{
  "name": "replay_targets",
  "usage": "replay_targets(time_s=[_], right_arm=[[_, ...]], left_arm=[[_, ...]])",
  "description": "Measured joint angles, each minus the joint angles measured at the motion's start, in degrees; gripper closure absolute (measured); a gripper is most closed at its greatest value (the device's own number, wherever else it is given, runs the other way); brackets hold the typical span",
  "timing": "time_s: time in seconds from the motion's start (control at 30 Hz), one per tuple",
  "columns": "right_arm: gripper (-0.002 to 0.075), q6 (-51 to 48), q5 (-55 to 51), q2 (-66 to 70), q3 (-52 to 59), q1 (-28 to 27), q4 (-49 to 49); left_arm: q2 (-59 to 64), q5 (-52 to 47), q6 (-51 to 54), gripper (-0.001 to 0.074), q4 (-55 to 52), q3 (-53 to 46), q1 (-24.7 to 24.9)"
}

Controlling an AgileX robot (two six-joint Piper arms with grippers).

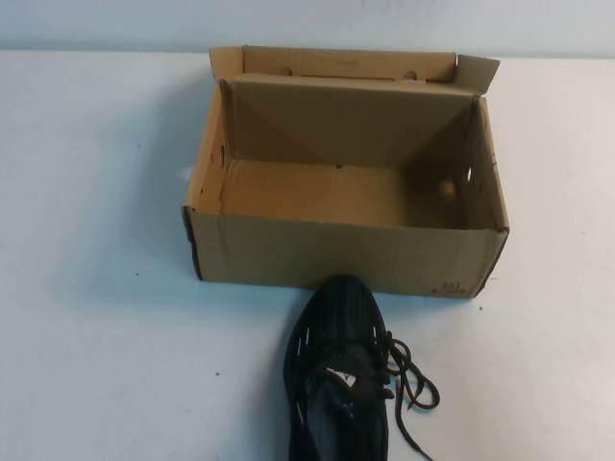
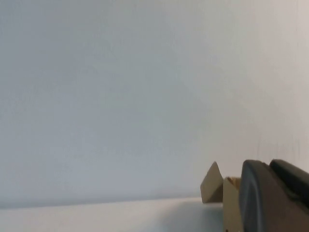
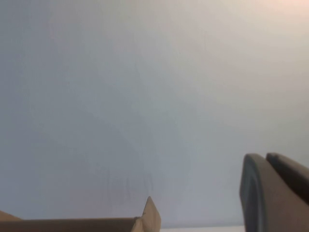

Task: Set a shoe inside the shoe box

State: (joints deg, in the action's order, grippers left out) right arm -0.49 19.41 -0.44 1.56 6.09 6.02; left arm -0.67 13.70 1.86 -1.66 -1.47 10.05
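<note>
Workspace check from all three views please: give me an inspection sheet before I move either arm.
Surface: white table, bare around the items.
Shoe box: open, lid flap back, empty inside.
Shoe: black, on the table outside the box, toe against the near wall, laces loose.
Clutter: nothing seen.
Left hand: only a dark part visible in its wrist view, away from the shoe.
Right hand: likewise.
Cables: nothing seen.
Surroundings: pale wall.
</note>
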Motion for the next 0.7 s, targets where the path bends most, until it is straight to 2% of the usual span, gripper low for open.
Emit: replay_targets(time_s=[0.13,0.27,0.4,0.53,0.7], right_arm=[[0.0742,0.0,6.2,0.0,0.0,0.0,0.1],[0.0742,0.0,20.4,0.0,0.0,0.0,0.1],[0.0742,1.0,24.6,-0.4,-4.2,0.0,0.3],[0.0742,5.0,17.5,-0.4,-14.1,0.0,0.7],[0.0742,8.4,-5.4,0.9,-29.4,0.0,0.8]], left_arm=[[0.0,6.8,-0.7,0.0736,0.0,0.0,0.0],[0.0,21.3,-4.1,0.0736,0.0,0.0,0.0],[-0.1,29.6,-5.1,0.0736,0.0,0.9,0.0],[-0.1,27.5,-5.5,0.0736,0.0,7.5,0.0],[0.9,20.0,-5.5,0.0736,0.0,18.4,0.0]])
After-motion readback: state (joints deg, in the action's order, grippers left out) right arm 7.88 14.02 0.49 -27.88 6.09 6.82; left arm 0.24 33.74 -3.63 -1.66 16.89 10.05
